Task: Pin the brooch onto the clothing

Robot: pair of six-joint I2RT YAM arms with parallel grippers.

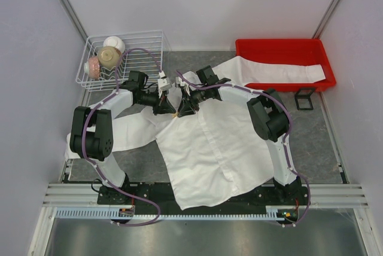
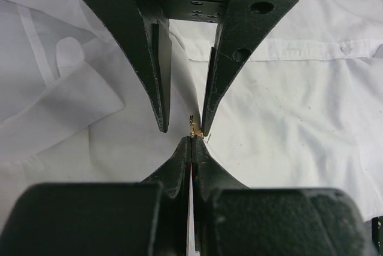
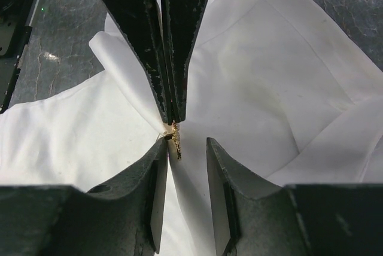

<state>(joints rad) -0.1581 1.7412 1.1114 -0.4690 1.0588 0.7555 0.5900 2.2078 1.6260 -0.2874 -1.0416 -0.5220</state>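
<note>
The white shirt (image 1: 209, 148) lies spread on the table, collar toward the far side. Both grippers meet tip to tip over its collar area. My left gripper (image 2: 191, 139) is shut, and the tiny gold brooch (image 2: 192, 127) sticks out of its tips, with a ridge of shirt fabric drawn up to them. In the right wrist view the brooch (image 3: 175, 137) hangs just below the shut left gripper (image 3: 173, 115). My right gripper (image 3: 186, 143) is open around the brooch, its left finger (image 3: 157, 160) touching it and its right finger apart. From above, the left gripper (image 1: 169, 109) and right gripper (image 1: 187, 107) face each other.
A white wire basket (image 1: 149, 37) holding bowls stands at the far left. A red tray (image 1: 281, 49) sits at the far right with one shirt sleeve (image 1: 275, 70) draped into it. A small black stand (image 1: 304, 97) is beside the tray. The other sleeve trails left under the left arm.
</note>
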